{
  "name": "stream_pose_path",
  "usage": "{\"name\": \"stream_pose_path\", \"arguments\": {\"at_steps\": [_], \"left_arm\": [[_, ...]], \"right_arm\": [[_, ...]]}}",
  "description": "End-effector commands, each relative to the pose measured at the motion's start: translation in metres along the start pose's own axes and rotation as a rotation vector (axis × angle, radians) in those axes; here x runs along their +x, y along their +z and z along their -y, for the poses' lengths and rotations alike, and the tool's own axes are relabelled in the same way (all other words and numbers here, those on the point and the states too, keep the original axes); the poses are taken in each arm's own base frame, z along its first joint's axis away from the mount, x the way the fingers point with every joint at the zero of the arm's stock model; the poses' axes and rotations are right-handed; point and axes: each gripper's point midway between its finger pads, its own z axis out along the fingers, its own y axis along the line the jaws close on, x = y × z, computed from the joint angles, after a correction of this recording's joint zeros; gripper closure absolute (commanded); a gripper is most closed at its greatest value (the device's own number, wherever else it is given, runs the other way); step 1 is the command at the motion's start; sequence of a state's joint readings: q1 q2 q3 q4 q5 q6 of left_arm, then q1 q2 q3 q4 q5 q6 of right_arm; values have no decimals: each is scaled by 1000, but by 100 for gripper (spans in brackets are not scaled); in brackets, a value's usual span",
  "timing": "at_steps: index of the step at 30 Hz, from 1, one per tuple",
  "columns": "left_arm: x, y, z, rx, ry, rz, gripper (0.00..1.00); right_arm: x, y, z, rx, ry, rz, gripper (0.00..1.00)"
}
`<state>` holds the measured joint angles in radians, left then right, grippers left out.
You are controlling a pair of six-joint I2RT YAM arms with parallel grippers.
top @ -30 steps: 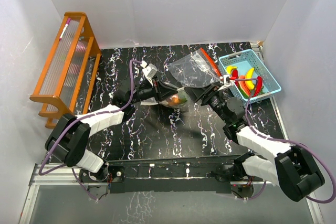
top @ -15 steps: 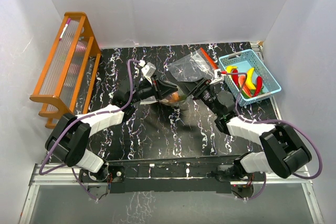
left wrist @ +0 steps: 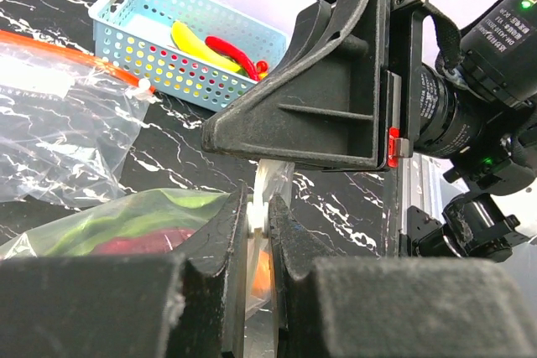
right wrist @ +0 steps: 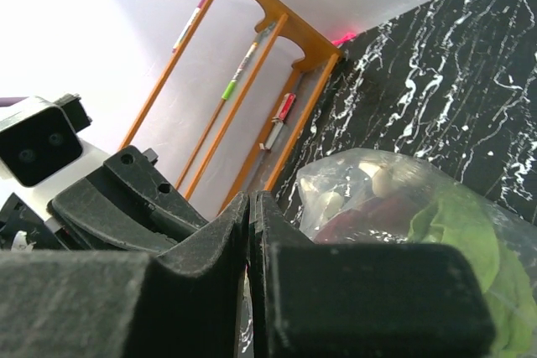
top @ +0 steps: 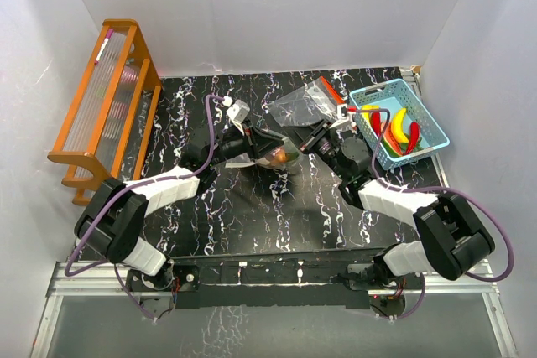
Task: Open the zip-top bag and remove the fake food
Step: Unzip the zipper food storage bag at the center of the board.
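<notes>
while my left gripper (left wrist: 260, 207) pinches the clear edge of the bag (right wrist: 336, 182) at the middle of the table (top: 252, 207), green and red toy food (right wrist: 453, 232) sits inside it. my right gripper (right wrist: 250, 207) is pressed shut just beside, and i cannot tell whether it caught plastic. a banana (left wrist: 197, 39) and chillies (left wrist: 235, 49) lie in the blue basket (left wrist: 168, 69).

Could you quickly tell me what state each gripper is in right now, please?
Left gripper: closed, pinching the clear edge of the zip-top bag.
Right gripper: closed beside that bag; whether it grips anything cannot be told.
</notes>
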<state>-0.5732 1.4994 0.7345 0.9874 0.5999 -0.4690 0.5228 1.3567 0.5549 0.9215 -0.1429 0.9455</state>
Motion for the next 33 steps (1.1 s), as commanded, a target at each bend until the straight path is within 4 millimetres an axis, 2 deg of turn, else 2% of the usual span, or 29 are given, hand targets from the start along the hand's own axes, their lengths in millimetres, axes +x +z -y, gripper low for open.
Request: {"name": "stream_pose_path", "arguments": {"at_steps": [1, 9, 11, 14, 18, 19, 20, 24, 26, 33], "left_arm": [[-11, 2, 2, 7, 26, 30, 100], [-4, -10, 1, -31, 37, 11, 100], [-3, -12, 0, -39, 39, 11, 100], [-4, -13, 0, -48, 41, 21, 100], [-9, -9, -2, -48, 37, 44, 100], [-10, -8, -3, -48, 32, 53, 100], [-11, -7, -5, -54, 28, 60, 100], [-13, -4, -9, -68, 15, 76, 100], [-14, -4, -11, -77, 10, 87, 100], [-18, -7, -19, -134, 14, 112, 100]], "right_arm": [[-24, 12, -6, 26, -1, 56, 92], [-75, 5, 11, 24, 4, 94, 92], [-77, 4, 10, 12, -17, 75, 92], [-63, 10, 11, -4, -30, -19, 92], [-36, 6, -1, -57, 0, -22, 26], [-29, 5, -5, -67, 1, -24, 20], [-22, 5, -6, -70, 0, -30, 19], [0, 6, -6, -71, 11, -65, 20], [4, 6, -7, -83, 25, -67, 25], [11, 9, -5, -86, 39, -83, 62]]}}
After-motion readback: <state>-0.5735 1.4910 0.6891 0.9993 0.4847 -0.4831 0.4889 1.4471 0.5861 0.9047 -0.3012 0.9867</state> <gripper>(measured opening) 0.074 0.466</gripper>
